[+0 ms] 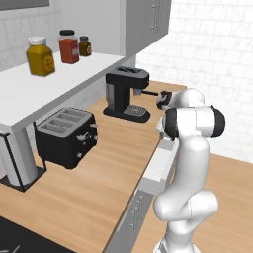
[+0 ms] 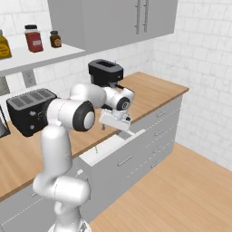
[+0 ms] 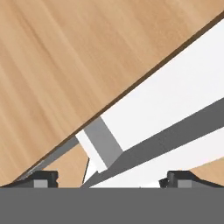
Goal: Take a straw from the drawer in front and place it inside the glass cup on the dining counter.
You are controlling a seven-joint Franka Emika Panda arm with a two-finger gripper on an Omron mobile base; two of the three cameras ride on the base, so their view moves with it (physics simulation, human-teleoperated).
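A: Where is the gripper [image 2: 117,128] and how do its jaws stand?

B: It hangs over the front edge of the wood worktop [image 2: 154,90], just above the pulled-out drawer [image 2: 118,141]. Its two dark fingertips [image 3: 43,178] sit far apart at the bottom of the hand view, so it is wide open, with nothing between them.

A: And the straw?

B: A thin green sliver, the straw [image 2: 96,149], lies inside the drawer near its left part, tilted a little. It is too small to make out more than its colour and slim shape. It is apart from the gripper, lower and to the left in the right base view.

A: What does the drawer look like?

B: Shallow, pale, with a flat light grey front panel and a white inside. In the hand view its white wall [image 3: 175,100] runs slantwise, with a grey edge strip below it and the worktop's dark lip beside it.

A: What about surfaces around it?

B: The worktop is smooth light wood with a straight grain. On it stand a black boxy coffee machine [image 1: 126,94] and a black four-slot toaster [image 1: 66,136], both well back from the drawer. A white shelf [image 1: 54,81] above carries three jars [image 1: 40,56].

A: Room to move?

B: The drawer juts out over an open wood floor [image 2: 181,190]. Other drawers with bar handles [image 2: 124,160] sit closed to the right of it.
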